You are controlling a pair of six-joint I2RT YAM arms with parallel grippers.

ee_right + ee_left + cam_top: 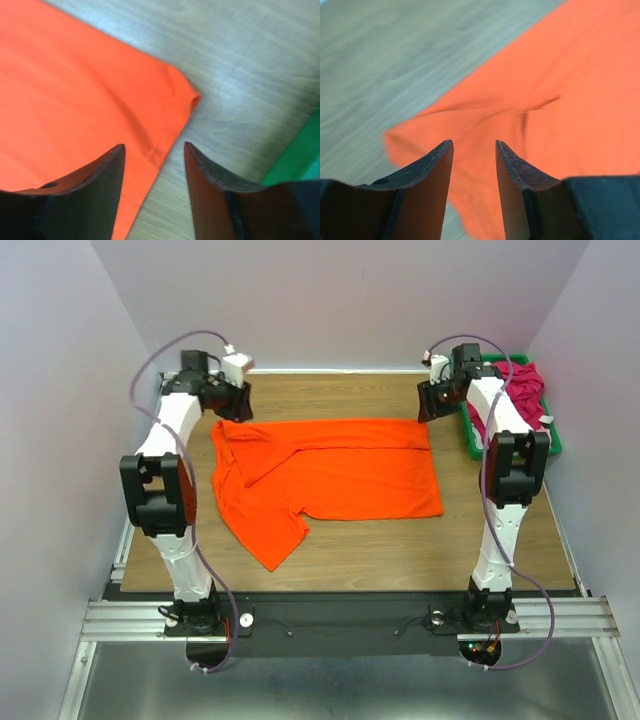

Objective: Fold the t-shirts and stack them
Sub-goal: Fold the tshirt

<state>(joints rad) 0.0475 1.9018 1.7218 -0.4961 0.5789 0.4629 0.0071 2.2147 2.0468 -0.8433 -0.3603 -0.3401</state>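
A bright orange t-shirt (330, 480) lies on the wooden table with its far long side folded over, one sleeve pointing to the near left. My left gripper (232, 400) is open and empty above the shirt's far left corner (470, 135). My right gripper (430, 405) is open and empty above the shirt's far right corner (165, 105). A magenta t-shirt (520, 390) lies bunched in the green bin (510, 447) at the far right. The pale pink shirt shows beneath it.
The green bin stands against the right wall, close to my right arm; its edge shows in the right wrist view (295, 160). Bare wooden table (400, 555) lies in front of the shirt. Walls close the left, back and right sides.
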